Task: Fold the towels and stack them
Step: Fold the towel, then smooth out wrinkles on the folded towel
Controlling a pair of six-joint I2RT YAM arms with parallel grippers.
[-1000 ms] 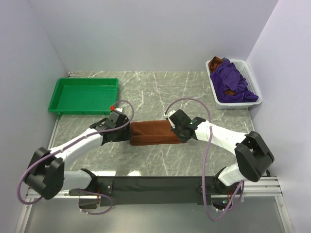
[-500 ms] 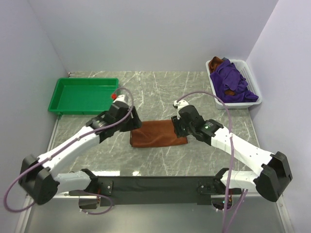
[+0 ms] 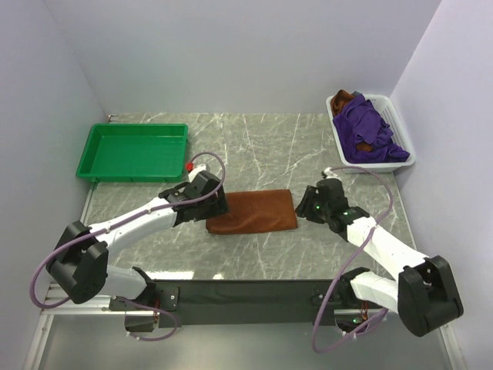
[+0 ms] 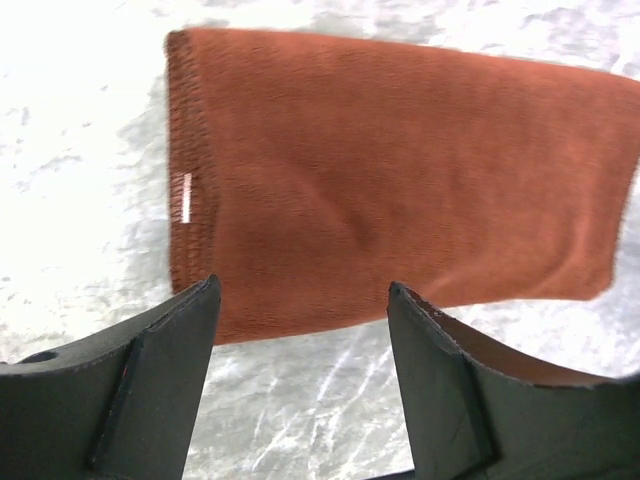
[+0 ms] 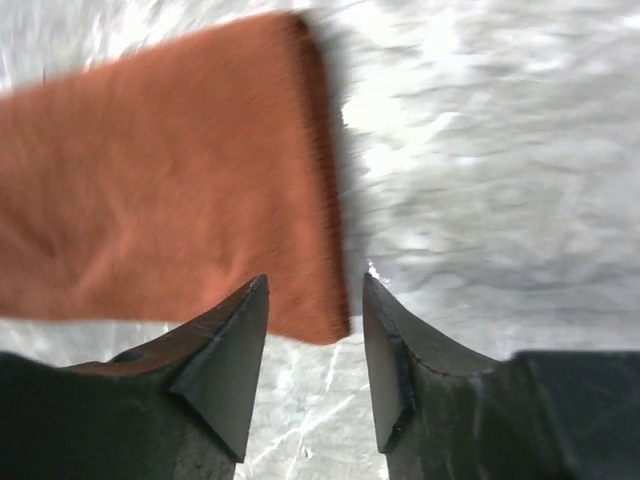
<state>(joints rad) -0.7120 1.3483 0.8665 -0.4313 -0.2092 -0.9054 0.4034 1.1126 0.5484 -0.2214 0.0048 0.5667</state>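
A folded rust-brown towel (image 3: 254,211) lies flat in the middle of the marble table; both wrist views show it too, rust-brown towel (image 4: 400,180) and rust-brown towel (image 5: 160,190). My left gripper (image 3: 218,208) stands open at its left end, jaws apart with bare table between them (image 4: 300,300). My right gripper (image 3: 306,206) is open just off the towel's right end, nothing between its fingers (image 5: 315,300). More towels, purple (image 3: 370,131) and brown, sit crumpled in the white basket (image 3: 403,140) at the back right.
A green tray (image 3: 92,150) sits at the back left of the table. Grey walls close in on the left, back and right. A black strip runs along the table's near edge (image 3: 246,291).
The towel lies almost as before. The right gripper has drawn back to the right, off the cloth; both jaws have widened.
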